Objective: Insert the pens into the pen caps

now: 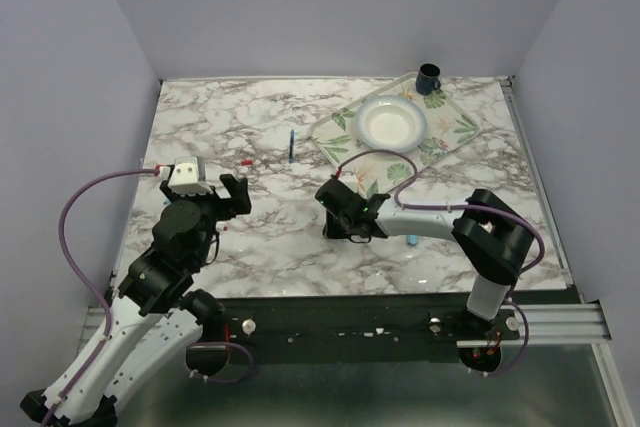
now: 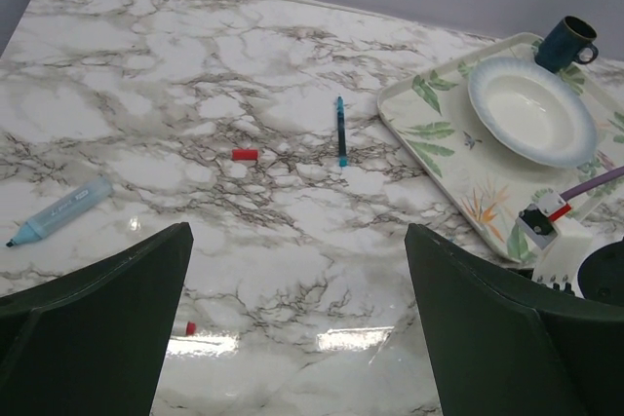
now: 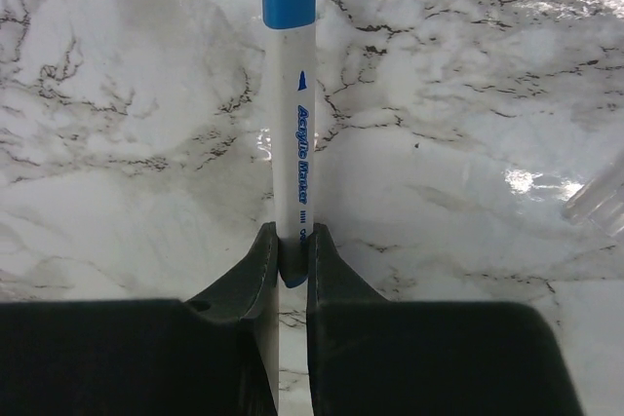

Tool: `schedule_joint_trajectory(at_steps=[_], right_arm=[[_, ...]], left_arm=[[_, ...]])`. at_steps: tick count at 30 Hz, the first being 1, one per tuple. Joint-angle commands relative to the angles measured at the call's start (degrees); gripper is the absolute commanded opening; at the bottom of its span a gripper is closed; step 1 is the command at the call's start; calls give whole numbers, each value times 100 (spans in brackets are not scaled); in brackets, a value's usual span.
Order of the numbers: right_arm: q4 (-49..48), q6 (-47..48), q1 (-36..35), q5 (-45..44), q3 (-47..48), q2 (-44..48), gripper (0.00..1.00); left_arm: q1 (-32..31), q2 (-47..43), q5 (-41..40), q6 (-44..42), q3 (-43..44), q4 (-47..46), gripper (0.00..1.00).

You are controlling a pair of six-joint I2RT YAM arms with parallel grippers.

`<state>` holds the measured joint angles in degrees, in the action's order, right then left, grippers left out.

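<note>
Marble-patterned white and grey counter point(image 1: 230, 122) fills the scene, glossy, with lamp glare showing on its near part in the left wrist view. Over at the far right sits a rectangular tray point(image 1: 452, 129), turned at an angle to the counter's edges and printed with green leaves and orange flowers. In the middle of it rests a white bowl point(image 1: 392, 123) with a pale blue rim. At the tray's far corner stands a dark blue mug point(image 1: 428, 77), upright. Plain lavender walls point(image 1: 330, 7) close in on three sides. A metal rail point(image 1: 560, 322) runs along the near edge.
</note>
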<state>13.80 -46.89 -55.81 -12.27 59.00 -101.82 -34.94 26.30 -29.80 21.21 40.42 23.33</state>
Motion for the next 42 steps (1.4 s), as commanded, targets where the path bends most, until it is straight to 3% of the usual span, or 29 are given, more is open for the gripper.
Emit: schedule_joint_trajectory(at_steps=[1, 6, 15, 27, 31, 37, 42], right_arm=[[149, -592, -26, 418, -116, -111, 16], [-9, -1059, -140, 506, -635, 118, 18], [596, -909, -193, 322, -487, 127, 29], [781, -602, -202, 401, -329, 645, 33], [861, -391, -193, 357, -354, 1286, 36], [580, -162, -202, 427, -854, 2445, 43], [413, -101, -193, 323, -1224, 3132, 47]], left_arm=[[22, -3, -351, -47, -43, -48, 99], [31, -20, -289, -56, -61, -92, 99], [31, -20, -325, -65, -70, -92, 99], [40, 182, -429, 128, -61, -110, 99], [40, 480, -413, 717, 88, 250, 99], [206, 1593, -439, 2868, 492, 1592, 97], [970, 2527, 492, 4484, 809, 2377, 90]])
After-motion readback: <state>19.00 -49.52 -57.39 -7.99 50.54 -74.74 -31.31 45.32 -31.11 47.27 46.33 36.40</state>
